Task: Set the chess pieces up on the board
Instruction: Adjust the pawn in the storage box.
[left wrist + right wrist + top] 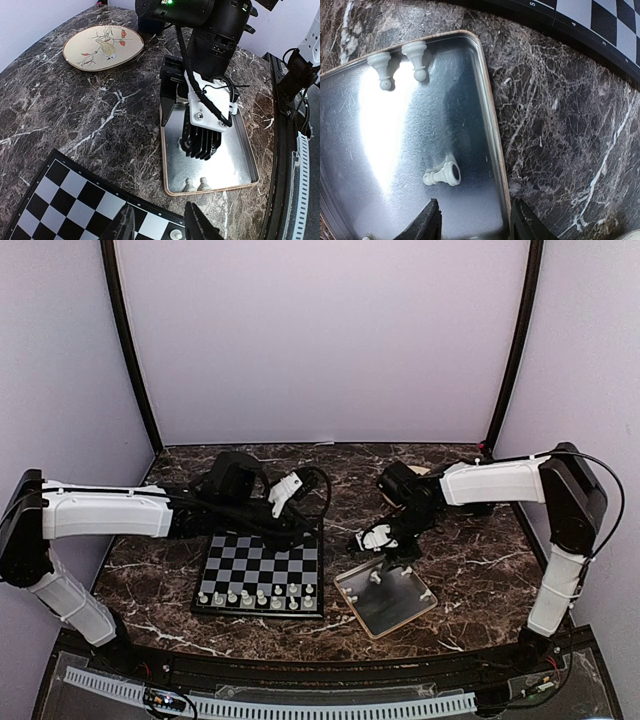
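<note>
1. The right gripper [474, 206] hung low over the tray [395, 140]. Its jaws were partly apart with nothing between them. The left gripper [159, 214] sat over the tray-side edge of the board [55, 200], jaws also apart and empty.
2. Most of the chess pieces [256, 595] stood in the two near rows of the board. Several lay in the tray, among them two upright pieces [415, 55] close together in one corner, and one fallen piece [442, 174] on its side just ahead of the right fingers, near the rim.
3. My read of the step: the right arm was picking up the fallen piece.
4. Doing it well:
   - The piece lay roughly along the line between the fingers, so the wrist needed a turn to close across the stem.
   - The rim-side finger had to stay inside the rim.
   - A slow close was best, since round plastic on smooth metal would likely skid.
   - Lift straight up, then stand the piece upright before placing it.
5. The left gripper sat near the tray-to-board path and needed clearance.
6. Unclear:
   - The type of each piece couldn't be made out.
   - A pale sliver at the bottom-left edge of the right wrist view was cut off. It may have been another tray piece, but I couldn't tell.
   - In the top view the right gripper hid part of the tray.
   - The pieces on the board were too small to count.
</note>
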{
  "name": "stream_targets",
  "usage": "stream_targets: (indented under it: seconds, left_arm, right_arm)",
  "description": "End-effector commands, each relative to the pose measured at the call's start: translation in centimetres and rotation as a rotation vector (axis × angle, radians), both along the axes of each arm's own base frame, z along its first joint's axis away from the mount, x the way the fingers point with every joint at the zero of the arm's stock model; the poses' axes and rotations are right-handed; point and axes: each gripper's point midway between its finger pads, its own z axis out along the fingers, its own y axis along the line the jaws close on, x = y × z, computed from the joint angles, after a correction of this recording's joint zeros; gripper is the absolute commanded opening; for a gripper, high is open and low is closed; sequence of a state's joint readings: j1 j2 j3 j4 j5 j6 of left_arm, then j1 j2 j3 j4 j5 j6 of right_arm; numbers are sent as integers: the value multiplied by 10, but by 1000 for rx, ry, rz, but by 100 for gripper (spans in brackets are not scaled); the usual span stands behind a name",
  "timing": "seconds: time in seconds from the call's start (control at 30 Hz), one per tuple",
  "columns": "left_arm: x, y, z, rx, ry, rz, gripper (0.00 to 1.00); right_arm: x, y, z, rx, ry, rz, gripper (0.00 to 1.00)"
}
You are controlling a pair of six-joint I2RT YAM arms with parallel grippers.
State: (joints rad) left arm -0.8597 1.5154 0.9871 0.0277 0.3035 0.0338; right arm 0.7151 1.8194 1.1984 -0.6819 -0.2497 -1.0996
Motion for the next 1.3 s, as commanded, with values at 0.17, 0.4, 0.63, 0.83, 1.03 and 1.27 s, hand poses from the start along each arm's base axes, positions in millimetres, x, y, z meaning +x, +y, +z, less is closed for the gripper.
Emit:
stream_targets:
  seconds: [0.17,0.4,0.63,0.83,1.03,1.27]
  left_arm:
    - [-7,5,14,-40,-39,-33,37]
    - [-31,-26,-9,22,-86,-248,38]
    - [-36,-85,-48,152,-76,-313,38]
    - [-54,-116,-85,209,-52,-306,38]
    - [-48,-120,-116,283,-39,-220,38]
    - [-44,-120,-137,332,-36,-213,36]
  right_arm:
    - [-4,11,15,1,43,-18,47]
    - [-4,-16,44,117,112,-219,47]
    - [8,-55,60,254,136,-487,47]
    - [9,-76,58,325,99,-626,47]
    - [21,-94,71,383,67,-705,48]
    - [20,-96,70,394,83,-712,48]
